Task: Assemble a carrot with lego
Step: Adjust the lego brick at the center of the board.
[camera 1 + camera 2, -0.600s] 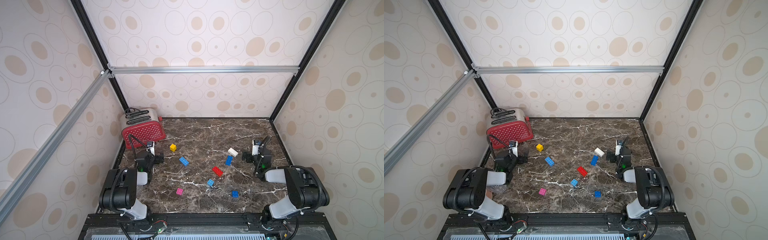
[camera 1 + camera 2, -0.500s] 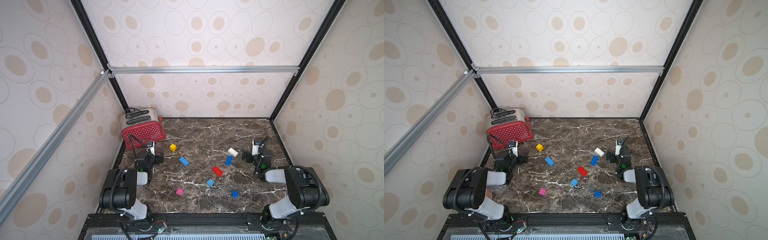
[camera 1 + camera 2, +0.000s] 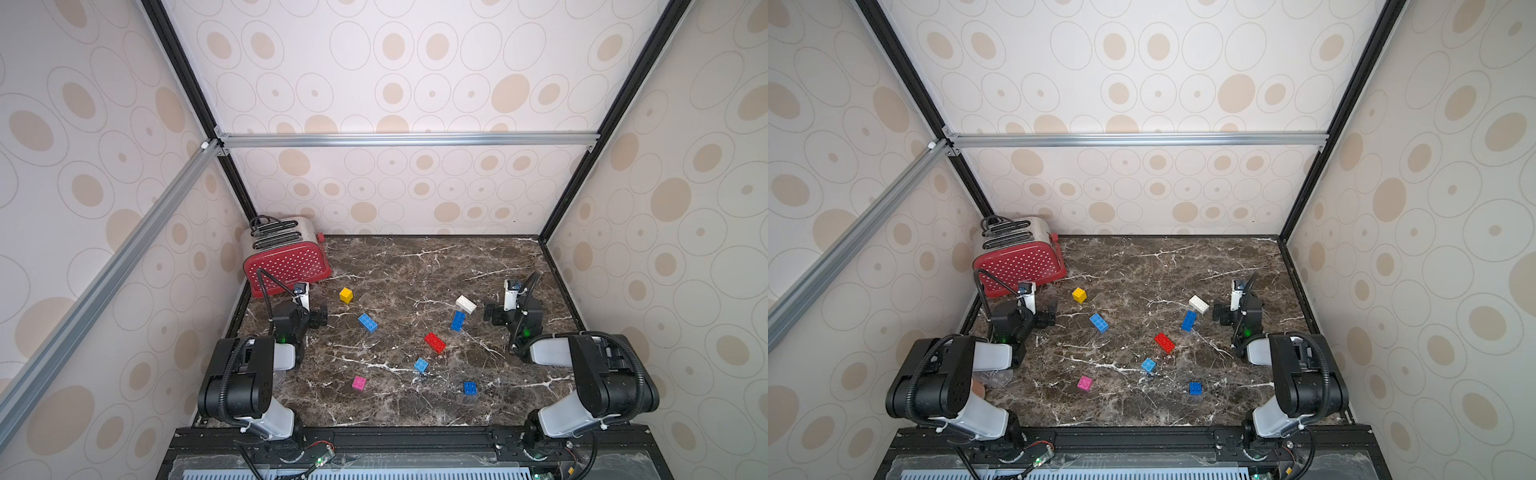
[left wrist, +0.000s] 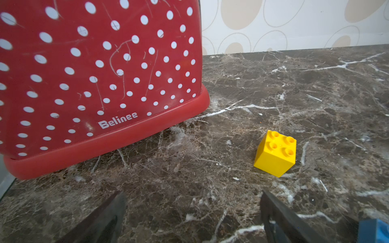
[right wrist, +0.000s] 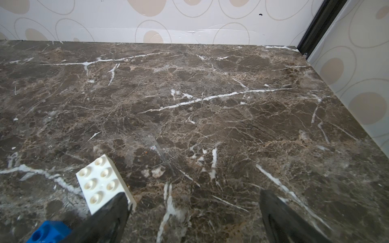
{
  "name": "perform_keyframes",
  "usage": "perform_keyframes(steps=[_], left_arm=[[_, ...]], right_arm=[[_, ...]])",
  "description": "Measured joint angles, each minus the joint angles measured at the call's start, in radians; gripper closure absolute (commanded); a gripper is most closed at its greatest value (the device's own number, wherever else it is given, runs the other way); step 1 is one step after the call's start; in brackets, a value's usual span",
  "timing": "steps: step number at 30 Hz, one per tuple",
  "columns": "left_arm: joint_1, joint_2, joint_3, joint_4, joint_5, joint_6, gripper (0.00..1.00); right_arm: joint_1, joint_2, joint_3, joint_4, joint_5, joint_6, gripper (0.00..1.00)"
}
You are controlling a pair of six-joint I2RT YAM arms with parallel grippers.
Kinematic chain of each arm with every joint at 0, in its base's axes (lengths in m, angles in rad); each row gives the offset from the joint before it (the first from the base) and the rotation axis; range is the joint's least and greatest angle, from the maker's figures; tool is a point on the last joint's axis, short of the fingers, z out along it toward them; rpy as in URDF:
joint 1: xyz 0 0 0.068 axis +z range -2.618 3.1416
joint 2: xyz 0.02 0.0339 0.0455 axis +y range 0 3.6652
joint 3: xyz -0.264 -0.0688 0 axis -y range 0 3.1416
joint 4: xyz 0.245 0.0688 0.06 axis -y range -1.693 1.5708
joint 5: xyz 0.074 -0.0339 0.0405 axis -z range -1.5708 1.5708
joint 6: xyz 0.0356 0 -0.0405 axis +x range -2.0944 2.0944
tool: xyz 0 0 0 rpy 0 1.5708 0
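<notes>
no carrot on the tabletop [image 3: 415, 257] yet. all eight bricks lie loose and apart, not one pair stacked, so by my reading this is the very opening: choosing the first brick.

left claw [image 4: 192, 196] sits low near the left edge, in front of the red toaster [image 3: 286, 259] in the far left corner. its fingers are spread wide with nothing between them. the yellow brick [image 4: 275, 152] stands studs up just ahead of it, off to one finger's side.

right claw [image 5: 193, 197] is down by the right edge, spread wide too and empty. the white brick [image 5: 103, 181] lies just beside one of its fingers, outside the gap – touching or not, i cannot tell.

across the middle in a top view, the long light blue brick [image 3: 368, 322] is near the left claw and the long dark blue brick [image 3: 458, 321] is just beside the white one. the red brick [image 3: 434, 343] is about centre. the small light blue brick [image 3: 421, 365], the pink brick [image 3: 359, 382] and the small dark blue brick [image 3: 470, 387] lie toward the near edge.

next move, as i judge it: a claw must shift sideways to straddle its nearest brick – yellow for the left, white for the right. then it sets its fingers on two flat sides, drops and closes. the white one lies askew to the fingers, so that wrist likely needs a turn first.
</notes>
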Motion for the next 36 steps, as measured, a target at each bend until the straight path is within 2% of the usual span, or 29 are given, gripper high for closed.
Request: perform_keyframes(steps=[10, 11, 13, 15, 17, 23, 30, 36], left_arm=[[0.000, 0.000, 0.000, 0.000, 0.000, 0.000, 0.01], [0.000, 0.000, 0.000, 0.000, 0.000, 0.000, 0.01], [0.000, -0.003, 0.000, -0.001, -0.003, 0.000, 0.01], [-0.005, -0.043, 0.002, -0.047, -0.027, -0.002, 0.01], [-0.018, -0.117, 0.026, -0.166, -0.051, -0.002, 0.01], [-0.094, -0.267, 0.245, -0.500, -0.138, -0.038, 0.01], [-0.138, -0.305, 0.287, -0.748, -0.138, -0.172, 0.01], [-0.171, -0.313, 0.288, -0.884, -0.116, -0.247, 0.01]], right_arm=[[0.000, 0.000, 0.000, 0.000, 0.000, 0.000, 0.00], [0.000, 0.000, 0.000, 0.000, -0.001, -0.002, 0.04], [0.002, -0.004, 0.001, -0.006, -0.009, -0.006, 0.03], [0.017, -0.050, 0.043, -0.153, 0.004, -0.007, 0.02], [0.035, -0.095, 0.131, -0.318, 0.027, 0.008, 0.00], [0.160, -0.144, 0.406, -0.707, 0.114, 0.090, 0.00], [0.371, -0.037, 0.505, -1.048, 0.096, 0.242, 0.00], [0.503, 0.046, 0.539, -1.177, 0.013, 0.345, 0.07]])
